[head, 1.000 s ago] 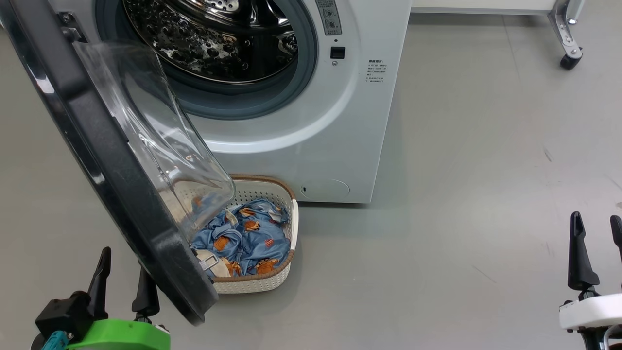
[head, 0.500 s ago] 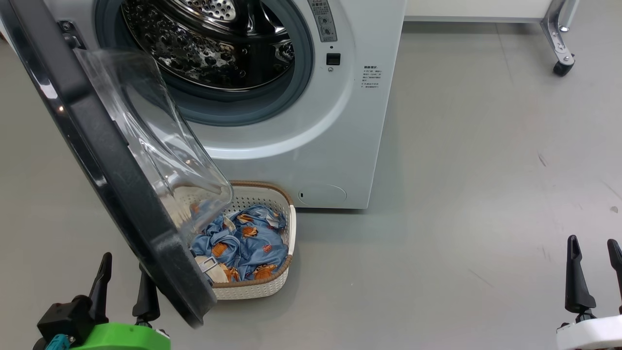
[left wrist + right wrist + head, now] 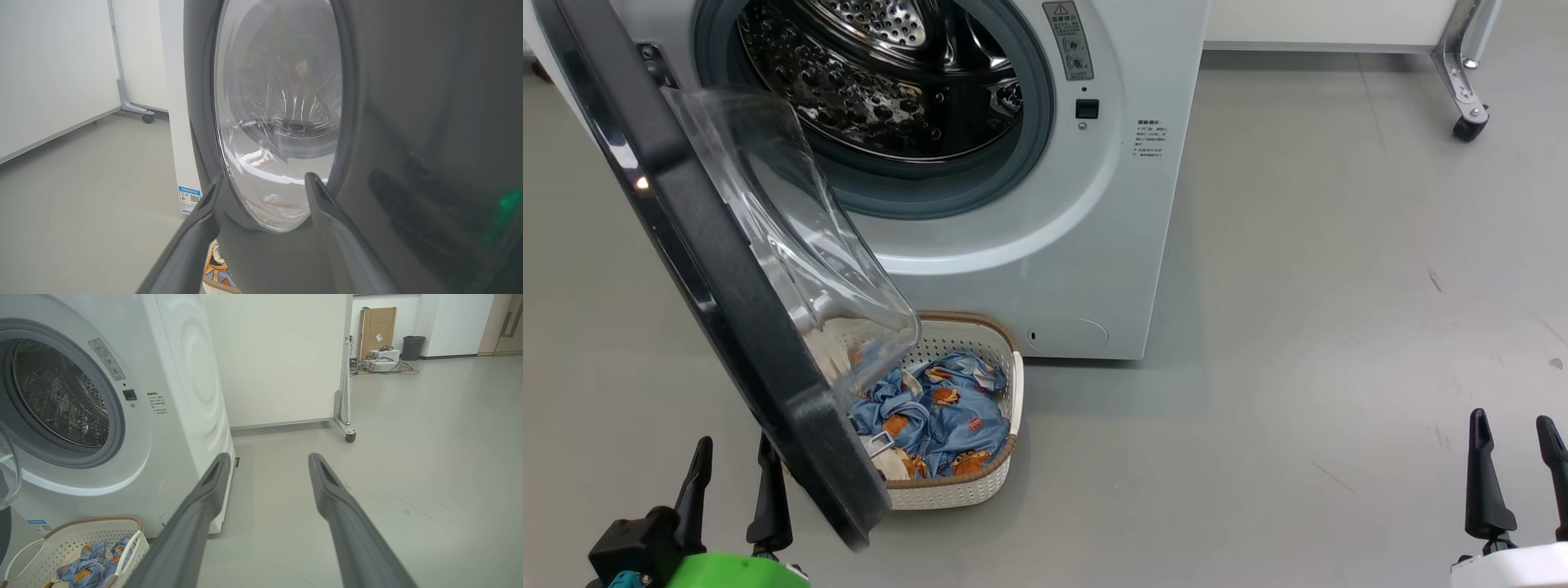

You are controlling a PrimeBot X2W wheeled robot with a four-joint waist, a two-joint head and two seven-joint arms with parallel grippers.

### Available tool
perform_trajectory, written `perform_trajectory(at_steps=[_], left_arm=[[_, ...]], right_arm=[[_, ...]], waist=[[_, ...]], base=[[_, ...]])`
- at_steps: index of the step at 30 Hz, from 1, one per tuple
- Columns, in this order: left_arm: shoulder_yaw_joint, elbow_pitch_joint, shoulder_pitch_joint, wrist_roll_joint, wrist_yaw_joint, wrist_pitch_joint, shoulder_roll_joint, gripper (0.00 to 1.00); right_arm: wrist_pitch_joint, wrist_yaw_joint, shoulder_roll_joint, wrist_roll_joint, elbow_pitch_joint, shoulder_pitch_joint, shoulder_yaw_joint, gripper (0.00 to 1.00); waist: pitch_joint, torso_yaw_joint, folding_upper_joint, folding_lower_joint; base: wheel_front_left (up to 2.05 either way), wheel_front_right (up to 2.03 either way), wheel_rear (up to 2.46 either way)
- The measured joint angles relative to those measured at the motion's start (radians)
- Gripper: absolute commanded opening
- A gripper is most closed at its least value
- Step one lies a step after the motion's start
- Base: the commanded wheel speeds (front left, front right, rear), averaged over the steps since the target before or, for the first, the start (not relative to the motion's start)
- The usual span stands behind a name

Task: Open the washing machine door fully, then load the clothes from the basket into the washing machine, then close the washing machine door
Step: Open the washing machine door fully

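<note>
Quick status from the remote desk. The biggest thing in view is the washing machine (image 3: 1045,245). It sits ahead of both claws, closer to the left claw (image 3: 735,439) than to the right claw (image 3: 1510,416), which hangs well off to the side over plain grey floor (image 3: 1298,343). The shiny steel drum (image 3: 890,82) is in plain view, up ahead and to the right of the left claw.

The washing machine door (image 3: 727,269) is swung out toward me on its left-side hinge, pretty much edge-on to the head cam. Its lower edge comes down just right of the left claw, really close to that claw's right finger, and I can't tell if they touch. On the left wrist cam the claw points straight at the door's outer face, with the glass bowl just past the tips and glossy black rim around it.

The basket (image 3: 964,490) is on the floor at the foot of the machine. It's ahead and right of the left claw, on the far side of the door, and well left of the right claw. The clothes (image 3: 939,416) are bunched up inside it, blue with orange figures.

Both claws are spread wide with nothing in them.

Tiny detail: there's a caster wheel (image 3: 1468,129) on a metal leg far ahead of the right claw.
</note>
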Motion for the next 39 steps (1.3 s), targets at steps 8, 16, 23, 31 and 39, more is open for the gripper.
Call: perform_trajectory(at_steps=[8,16,23,31,39], left_arm=[[0.001,0.000,0.005,0.000,0.000,0.000,0.000,1.00],[-0.002,0.004,0.008,0.000,0.000,0.000,0.000,0.49],[0.007,0.013,0.011,-0.018,0.000,0.000,0.000,0.00],[0.052,0.017,0.015,-0.034,0.000,0.000,-0.001,0.00],[0.168,-0.110,-0.028,-0.022,0.040,0.000,-0.001,0.00]], right_arm=[[0.000,0.004,0.016,-0.018,0.000,0.005,-0.013,1.00],[0.000,0.010,0.029,-0.035,-0.001,0.005,-0.020,1.00],[0.000,0.010,0.034,-0.040,-0.002,0.006,-0.026,1.00],[0.000,0.010,0.035,-0.045,-0.009,0.016,-0.023,1.00],[0.000,0.010,0.035,-0.045,-0.013,0.020,-0.020,1.00]], waist=[[-0.005,0.004,0.0000,0.0000],[-0.007,0.008,0.0000,0.0000],[-0.007,0.011,0.0000,0.0000],[-0.004,0.015,0.0000,0.0000],[-0.006,0.026,0.0000,0.0000]], base=[[0.00,0.00,0.00],[0.00,0.00,0.00],[0.00,0.00,0.00],[0.00,0.00,0.00],[0.00,0.00,0.00]])
